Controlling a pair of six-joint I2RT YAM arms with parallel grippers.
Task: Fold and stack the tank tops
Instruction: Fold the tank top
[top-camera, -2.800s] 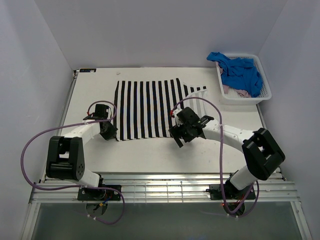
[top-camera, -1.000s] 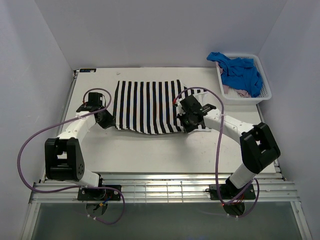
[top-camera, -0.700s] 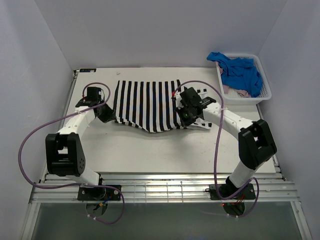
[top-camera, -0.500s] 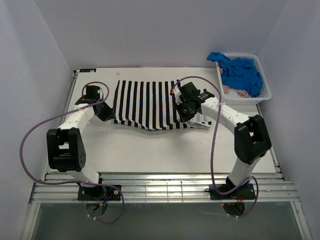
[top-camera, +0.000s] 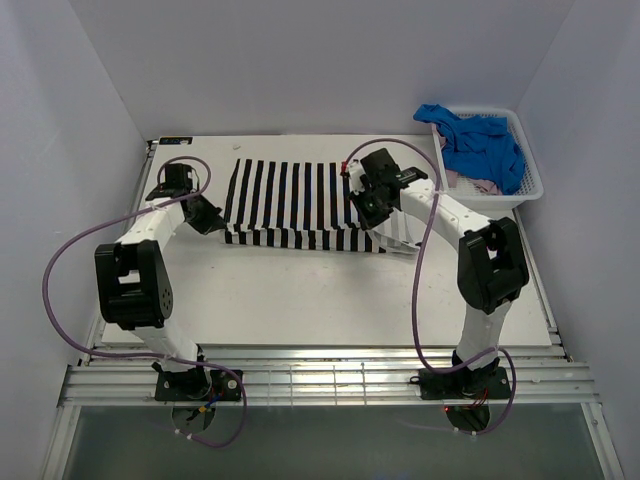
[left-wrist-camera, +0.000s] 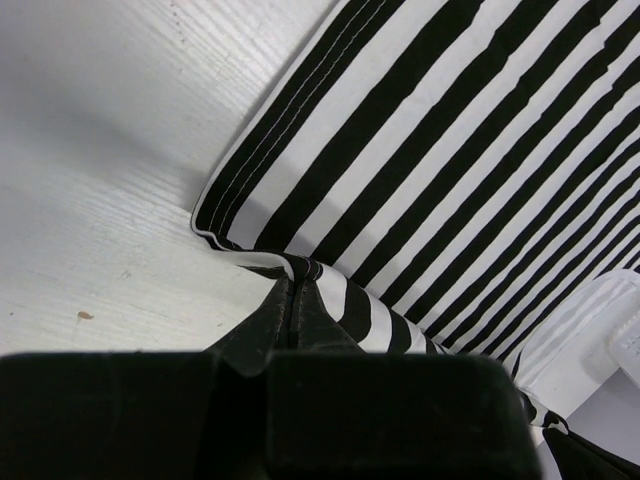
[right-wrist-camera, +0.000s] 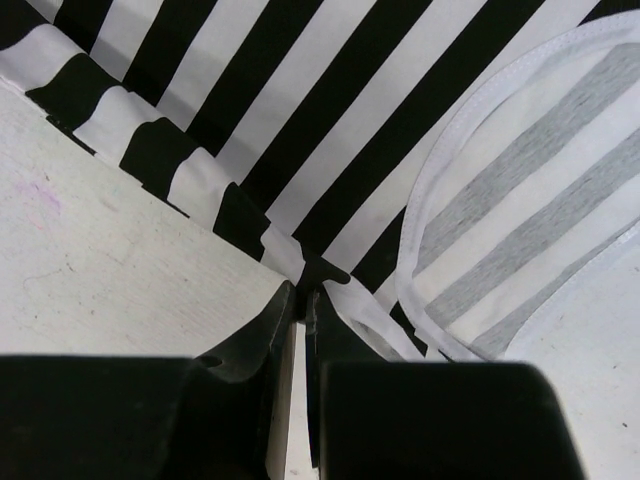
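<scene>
- Nearest me, the white table (top-camera: 300, 300) carries the fold line of the black-and-white striped cloth tank top (top-camera: 290, 200). The doubled-up edge lies flat along its near side, which tells me I'm partway through folding it in half.
- My left claw (top-camera: 205, 216) is pinched tight on the left corner, at the hem. In the left wrist view the fingertips (left-wrist-camera: 258, 332) have a little bunch of striped fabric squeezed between them, and the layer underneath is spread flat on the table.
- My right claw (top-camera: 372, 206) is clamped the same way on the right corner. Its fingertips (right-wrist-camera: 262, 330) are nipping the side edge right next to the white-bound armhole, where the greyish inside of the cloth shows.
- I'm holding both corners at about the same depth so the lifted layer stays square and taut. My guess is the next step is laying it down even with the far edge, and the main risk is one corner slipping and skewing the fold.
- Far right, well away from the fold, is the white plastic lattice basket (top-camera: 492, 198). The bright blue cloth tank top (top-camera: 480, 145) is heaped in it, with a bit of the dusty pink tank top (top-camera: 472, 183) peeking out under it. Neither is folded yet.
</scene>
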